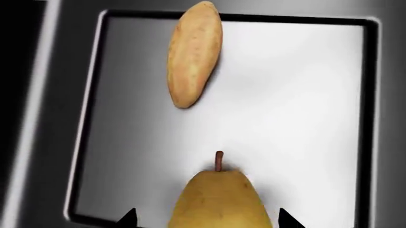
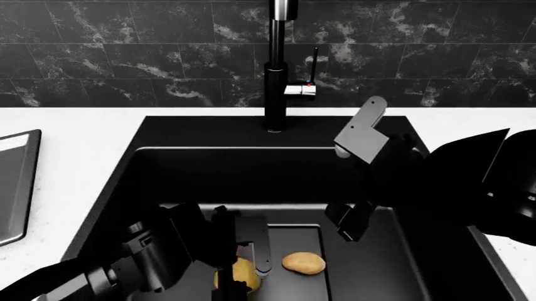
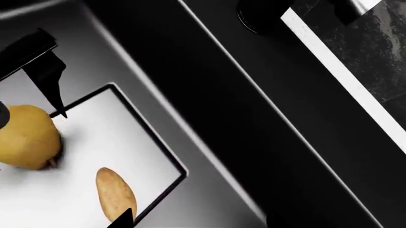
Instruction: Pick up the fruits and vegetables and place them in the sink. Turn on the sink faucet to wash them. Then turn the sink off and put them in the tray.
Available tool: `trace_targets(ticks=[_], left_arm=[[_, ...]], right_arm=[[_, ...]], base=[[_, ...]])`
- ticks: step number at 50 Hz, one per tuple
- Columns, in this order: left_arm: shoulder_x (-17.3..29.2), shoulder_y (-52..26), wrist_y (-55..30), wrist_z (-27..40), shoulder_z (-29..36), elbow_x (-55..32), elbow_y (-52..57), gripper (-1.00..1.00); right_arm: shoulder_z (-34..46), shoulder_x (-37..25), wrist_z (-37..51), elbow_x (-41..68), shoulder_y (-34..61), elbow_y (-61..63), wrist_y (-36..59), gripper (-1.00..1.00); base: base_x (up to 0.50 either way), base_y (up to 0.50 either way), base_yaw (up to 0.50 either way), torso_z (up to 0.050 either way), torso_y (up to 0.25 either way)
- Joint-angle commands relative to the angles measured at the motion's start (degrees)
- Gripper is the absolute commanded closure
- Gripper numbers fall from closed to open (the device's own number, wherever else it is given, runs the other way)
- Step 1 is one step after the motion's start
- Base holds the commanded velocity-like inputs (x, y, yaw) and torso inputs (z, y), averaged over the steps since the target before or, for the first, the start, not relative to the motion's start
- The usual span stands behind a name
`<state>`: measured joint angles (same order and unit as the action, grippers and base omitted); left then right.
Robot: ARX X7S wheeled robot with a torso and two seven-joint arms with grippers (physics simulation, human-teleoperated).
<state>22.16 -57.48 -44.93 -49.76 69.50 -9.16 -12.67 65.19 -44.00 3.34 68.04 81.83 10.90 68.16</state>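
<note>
Smooth pear-shaped yellow fruit (image 1: pixel 219 202) and oval tan potato (image 1: pixel 194 52) on flat drain plate (image 1: pixel 304 118).

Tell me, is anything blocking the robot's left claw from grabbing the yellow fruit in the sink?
No, nothing visible. The left gripper already straddles the yellow fruit on the drain plate, one finger on each side. The potato lies apart, beyond the fruit's stem.

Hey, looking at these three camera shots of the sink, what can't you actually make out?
- Left gripper: head view, its own body hides whether the fingers touch the yellow fruit; the left wrist view's edge cuts off all but the finger tips.
- Tray: head view, cut off by the edge.
- Faucet lever: head view, too small to read its position.
- Right gripper: only the finger tips show in the right wrist view.
</note>
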Motion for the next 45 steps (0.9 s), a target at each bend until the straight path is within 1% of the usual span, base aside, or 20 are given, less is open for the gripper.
trace_targets(ticks=[1, 24, 38, 45], left_arm=[[-0.9, 0.1, 0.4, 1.4, 0.0, 0.4, -1.8, -1.00], [-0.4, 0.0, -0.2, 1.5, -0.1, -0.1, -0.5, -1.00], [0.7, -5.5, 0.1, 1.9, -6.1, -1.9, 2.1, -1.00], [1.1, -8.1, 1.6, 3.4, -8.5, -1.4, 1.4, -1.00]], right_arm=[[0.0, 0.0, 0.2, 0.0, -0.3, -0.1, -0.5, -1.00], [-0.1, -0.5, 0.8, 0.5, -0.4, 0.2, -0.6, -1.00], [-0.7, 0.2, 1.6, 0.3, 0.8, -0.3, -0.6, -1.00], [-2.3, 1.2, 4.8, -0.5, 1.9, -2.6, -1.3, -1.00]], base=[[0.00, 0.00, 0.00, 0.000, 0.000], [0.00, 0.00, 0.00, 0.000, 0.000], [0.00, 0.00, 0.00, 0.000, 0.000], [0.00, 0.00, 0.00, 0.000, 0.000]])
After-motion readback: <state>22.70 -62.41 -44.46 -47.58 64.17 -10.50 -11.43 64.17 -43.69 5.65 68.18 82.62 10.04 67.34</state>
